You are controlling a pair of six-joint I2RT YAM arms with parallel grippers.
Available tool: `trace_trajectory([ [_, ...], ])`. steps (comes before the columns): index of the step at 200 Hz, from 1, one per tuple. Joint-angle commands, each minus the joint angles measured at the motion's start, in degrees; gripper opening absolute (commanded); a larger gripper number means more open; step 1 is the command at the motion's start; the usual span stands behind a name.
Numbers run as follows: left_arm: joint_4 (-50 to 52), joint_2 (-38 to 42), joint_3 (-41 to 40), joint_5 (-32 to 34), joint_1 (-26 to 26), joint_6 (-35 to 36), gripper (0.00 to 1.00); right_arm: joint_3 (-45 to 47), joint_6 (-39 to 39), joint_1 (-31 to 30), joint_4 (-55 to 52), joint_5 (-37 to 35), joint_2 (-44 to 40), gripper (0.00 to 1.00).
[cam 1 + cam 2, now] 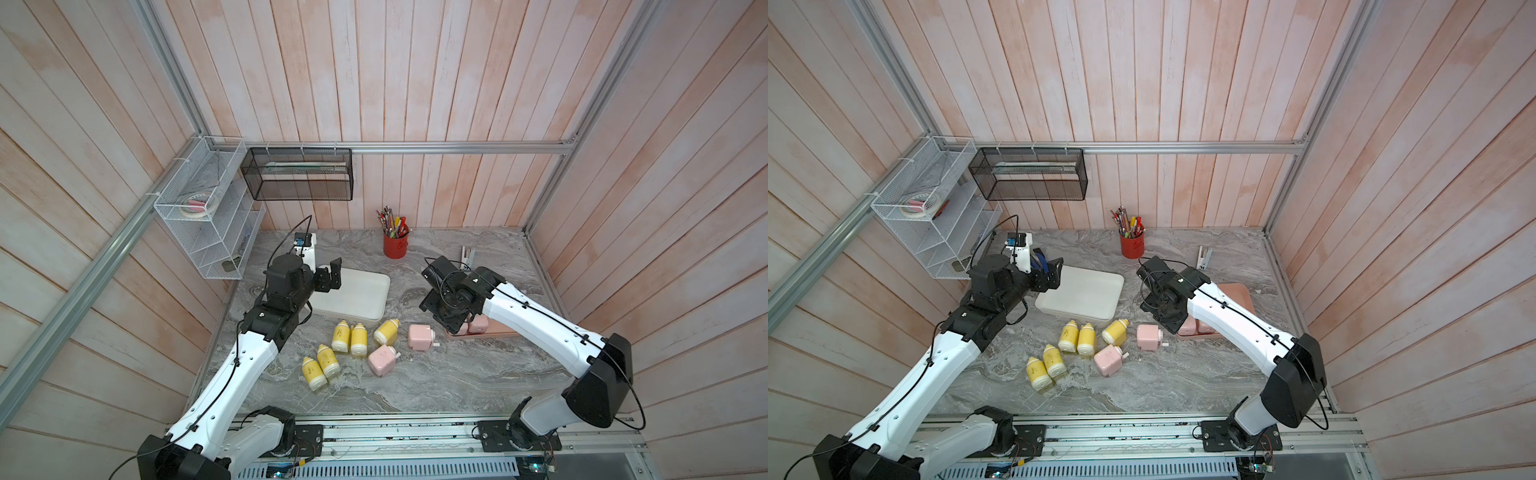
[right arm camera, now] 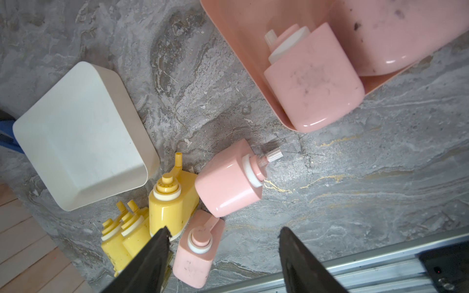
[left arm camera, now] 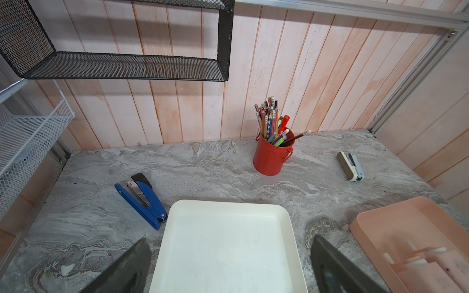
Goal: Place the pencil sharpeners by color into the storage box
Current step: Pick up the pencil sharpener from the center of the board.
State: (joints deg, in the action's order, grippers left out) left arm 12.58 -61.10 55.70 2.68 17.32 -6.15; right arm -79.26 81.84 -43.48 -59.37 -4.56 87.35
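Five yellow sharpeners (image 1: 358, 340) and two pink sharpeners (image 1: 419, 336) lie on the table (image 1: 457, 374); two more sit in the pink tray (image 1: 1237, 291). Left gripper (image 3: 229, 239) and right gripper (image 2: 223, 228) both gape, empty.

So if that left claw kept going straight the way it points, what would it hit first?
Probably the back wall: the open left gripper aims mostly forward, over the empty white tray. Depth is hard to judge.
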Motion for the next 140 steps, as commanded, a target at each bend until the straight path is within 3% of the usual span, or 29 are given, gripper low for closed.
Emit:
trace_trajectory([
  [1, -1.1, 0.9, -0.5, 0.9, 0.3, 0.9, 1.00, 1.2, 8.4, -0.5, 0.1, 0.6, 0.5, 0.71],
  [47, -1.1, 0.7, -0.6, 0.8, 0.3, 0.8, 1.00, 3.0, 13.6, -0.4, 1.7, 4.6, 3.0, 0.71],
  [140, -1.0, 0.8, -0.5, 1.2, 0.3, 1.2, 1.00, 5.6, 15.1, 0.3, 6.6, 8.6, 7.5, 0.71],
])
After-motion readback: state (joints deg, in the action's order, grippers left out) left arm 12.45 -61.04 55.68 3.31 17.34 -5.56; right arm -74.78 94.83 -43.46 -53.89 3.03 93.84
